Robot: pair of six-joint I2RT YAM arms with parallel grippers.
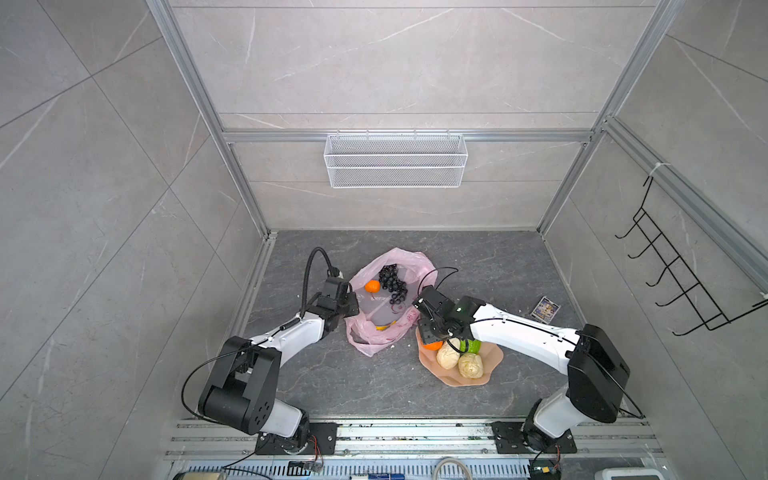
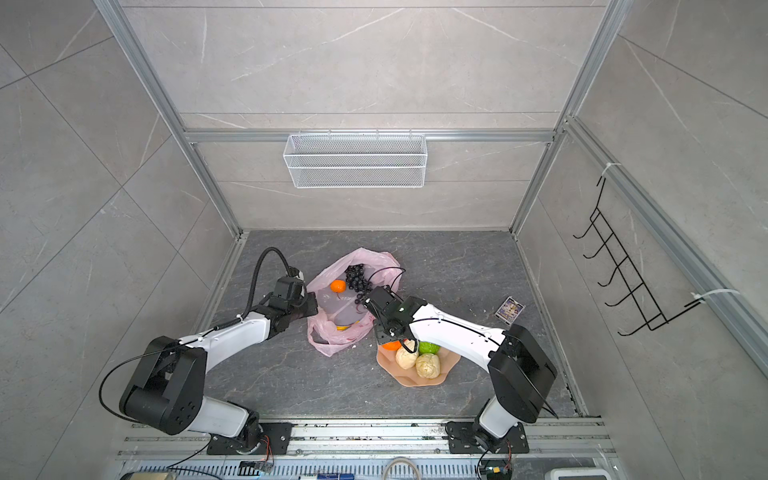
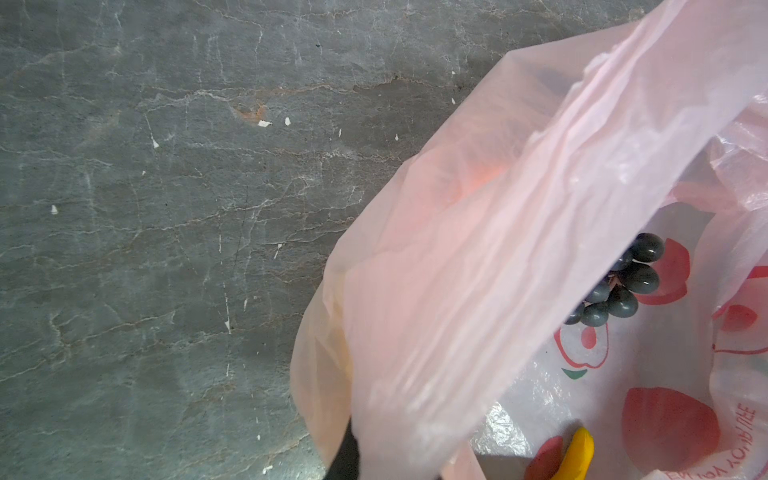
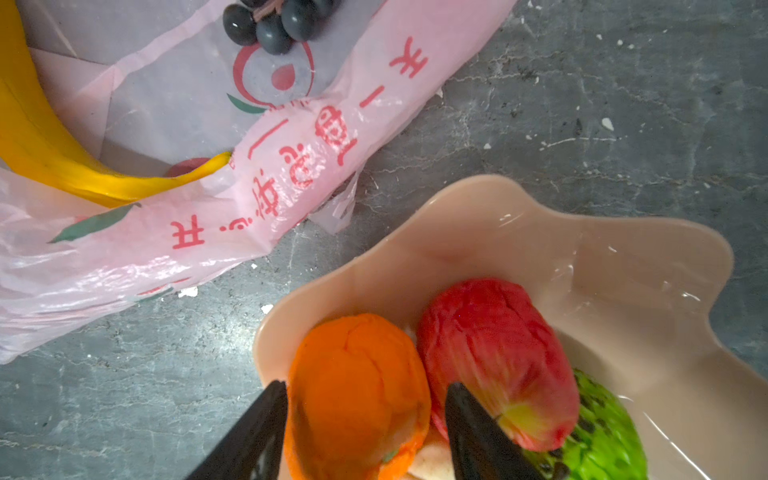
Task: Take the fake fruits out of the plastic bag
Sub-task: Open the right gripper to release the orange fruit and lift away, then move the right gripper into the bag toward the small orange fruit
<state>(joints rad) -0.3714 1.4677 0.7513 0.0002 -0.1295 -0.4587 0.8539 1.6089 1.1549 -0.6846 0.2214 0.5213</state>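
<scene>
The pink plastic bag point(image 1: 376, 332) lies open mid-table. In it are a dark grape bunch point(image 1: 392, 284), an orange point(image 1: 372, 286) and a yellow banana point(image 4: 62, 166). My left gripper point(image 1: 353, 303) is shut on the bag's left rim, and one black finger point(image 3: 347, 457) shows under the film. My right gripper point(image 4: 365, 386) hangs open over the peach dish point(image 1: 490, 361), its fingers either side of a second orange point(image 4: 357, 395) lying in the dish beside the red apple point(image 4: 494, 353). The green fruit point(image 1: 473, 345) and two beige lumpy ones point(image 1: 448, 355) point(image 1: 471, 365) also sit there.
A small printed card point(image 1: 545, 309) lies on the table at the right. A white wire basket point(image 1: 395, 160) hangs on the back wall and a black hook rack point(image 1: 681, 270) on the right wall. Aluminium frame posts edge the table.
</scene>
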